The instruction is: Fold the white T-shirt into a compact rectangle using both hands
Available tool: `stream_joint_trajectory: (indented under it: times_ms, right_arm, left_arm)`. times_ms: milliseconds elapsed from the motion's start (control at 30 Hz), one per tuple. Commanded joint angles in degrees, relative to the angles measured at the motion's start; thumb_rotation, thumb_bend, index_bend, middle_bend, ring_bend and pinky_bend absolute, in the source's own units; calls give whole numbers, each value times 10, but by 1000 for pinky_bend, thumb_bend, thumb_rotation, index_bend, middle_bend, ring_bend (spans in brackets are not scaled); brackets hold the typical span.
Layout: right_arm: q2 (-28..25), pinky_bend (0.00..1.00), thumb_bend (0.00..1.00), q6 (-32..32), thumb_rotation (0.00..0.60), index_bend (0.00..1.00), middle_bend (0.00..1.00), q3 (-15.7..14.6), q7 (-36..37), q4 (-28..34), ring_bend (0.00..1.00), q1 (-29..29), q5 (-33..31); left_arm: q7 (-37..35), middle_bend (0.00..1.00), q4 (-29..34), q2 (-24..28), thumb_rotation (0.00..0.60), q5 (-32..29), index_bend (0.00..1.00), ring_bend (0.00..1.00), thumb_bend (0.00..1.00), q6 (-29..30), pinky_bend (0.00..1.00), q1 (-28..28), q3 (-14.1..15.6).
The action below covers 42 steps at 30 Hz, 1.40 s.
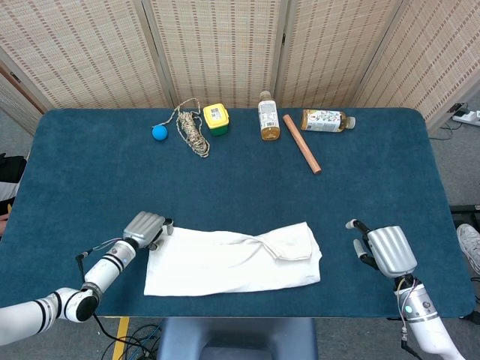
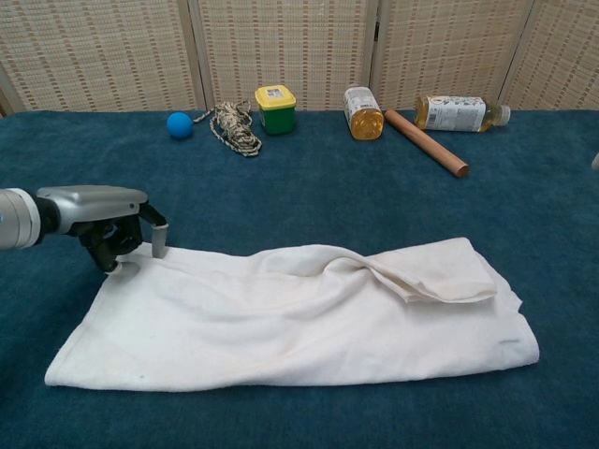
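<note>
The left hand [image 2: 105,217] has a silver-grey ribbed metal shell on its back, with black mechanism showing beneath and pale tips on the fingers [image 2: 159,239]. Behind it sits a white cylindrical wrist ringed with black bands, and a thin black cable loops out beside the white forearm. The right hand [image 1: 386,250] wears the same ribbed silver shell over dark fingers with whitish tips. Its white wrist carries a small green-blue light and thin trailing wires.

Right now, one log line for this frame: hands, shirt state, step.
left hand: fingers at far-left corner of T-shirt, grip unclear | right hand: off the cloth, empty | T-shirt: flat long band, partly folded | step: corner pickup pending
</note>
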<state>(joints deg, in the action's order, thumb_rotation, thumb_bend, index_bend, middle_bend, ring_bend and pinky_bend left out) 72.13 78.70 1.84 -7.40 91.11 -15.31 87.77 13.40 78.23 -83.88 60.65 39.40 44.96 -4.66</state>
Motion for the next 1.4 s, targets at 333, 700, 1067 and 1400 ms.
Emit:
stream_joint_trajectory:
  times_ms: [333, 700, 1067, 1400]
  right_arm:
    - [1, 1000, 509, 0, 600, 333, 944, 4, 8, -6, 986, 4, -3]
    - [2, 1000, 508, -3, 600, 333, 944, 8, 15, -9, 986, 5, -2]
    - [2, 1000, 509, 1, 600, 333, 944, 11, 20, -11, 986, 9, -3]
    - [0, 1000, 509, 11, 600, 333, 944, 12, 26, -9, 986, 16, 0]
  left_arm:
    - [8, 861, -4, -7, 600, -14, 520, 776, 444, 0, 977, 8, 3]
    - [11, 861, -7, -10, 600, -20, 570, 776, 562, 0, 977, 12, 8]
    - [-3, 861, 0, -4, 600, -8, 586, 778, 586, 19, 977, 1, 10]
    - [-13, 861, 5, 2, 600, -9, 587, 777, 586, 43, 977, -5, -5]
